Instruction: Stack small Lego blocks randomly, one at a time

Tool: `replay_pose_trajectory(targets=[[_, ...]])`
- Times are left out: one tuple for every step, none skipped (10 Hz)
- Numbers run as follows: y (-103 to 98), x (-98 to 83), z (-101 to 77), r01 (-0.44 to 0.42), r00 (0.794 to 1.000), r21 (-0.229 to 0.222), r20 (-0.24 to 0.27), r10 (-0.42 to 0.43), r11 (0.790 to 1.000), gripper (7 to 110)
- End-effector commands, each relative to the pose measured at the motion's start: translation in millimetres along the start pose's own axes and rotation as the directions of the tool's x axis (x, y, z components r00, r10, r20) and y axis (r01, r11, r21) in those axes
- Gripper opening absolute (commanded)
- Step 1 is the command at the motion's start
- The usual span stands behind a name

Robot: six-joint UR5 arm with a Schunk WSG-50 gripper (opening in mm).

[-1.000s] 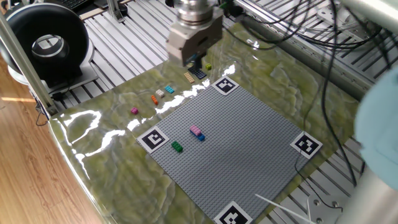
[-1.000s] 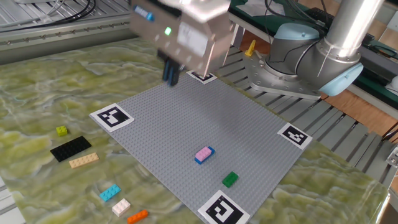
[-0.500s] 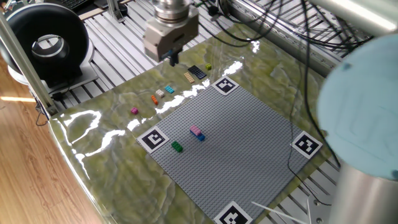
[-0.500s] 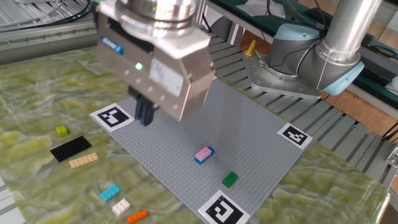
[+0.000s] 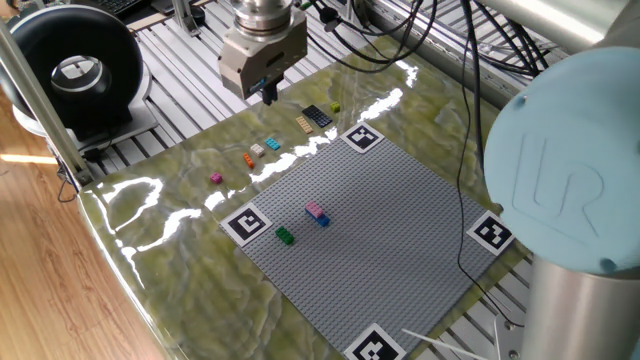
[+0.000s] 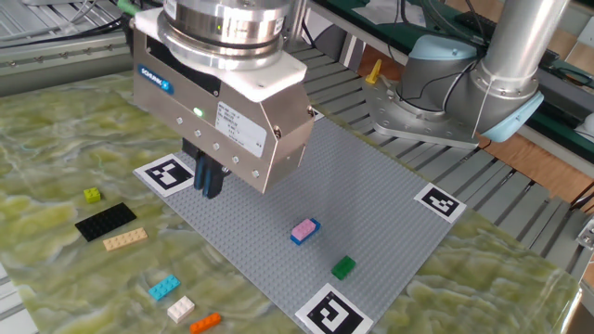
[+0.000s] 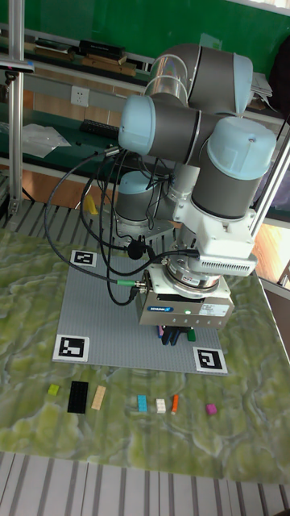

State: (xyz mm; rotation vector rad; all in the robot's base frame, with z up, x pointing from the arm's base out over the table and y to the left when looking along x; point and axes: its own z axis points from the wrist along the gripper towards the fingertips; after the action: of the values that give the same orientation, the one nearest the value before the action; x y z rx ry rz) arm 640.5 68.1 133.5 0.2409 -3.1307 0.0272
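On the grey baseplate (image 6: 371,223), a pink-on-blue stack (image 6: 304,230) sits beside a green block (image 6: 343,267); jaws' spacing unclear.

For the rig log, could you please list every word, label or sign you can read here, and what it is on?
"UR" logo: on the arm's pale blue joint cap.
Blue label on the tool housing: too blurred to read.
Black-and-white square tags at the grey plate's corners: patterns, no letters.
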Motion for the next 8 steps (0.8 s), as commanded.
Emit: replay_pose_trajectory(targets=[[3,-12.2,-0.7,0.019,0.999,-0.010,0.039,-0.019,1.000,7],[-2,-13.4,-0.7,0.010,0.999,0.009,0.044,-0.010,1.000,22],[-4,-12.4,-0.7,0.004,0.999,0.014,0.040,-0.004,1.000,22],[0,-11.8,-0.7,0.002,0.999,0.001,0.037,-0.002,1.000,22],[0,-11.4,-0.7,0.004,0.999,0.001,0.036,-0.004,1.000,22],[-1,-11.3,-0.7,-0.001,0.999,0.004,0.035,0.001,1.000,22],[-3,-15.6,4.2,-0.002,0.999,0.015,0.049,0.001,1.000,22],[1,-22.7,17.0,0.004,0.998,0.006,0.063,-0.004,1.000,22]])
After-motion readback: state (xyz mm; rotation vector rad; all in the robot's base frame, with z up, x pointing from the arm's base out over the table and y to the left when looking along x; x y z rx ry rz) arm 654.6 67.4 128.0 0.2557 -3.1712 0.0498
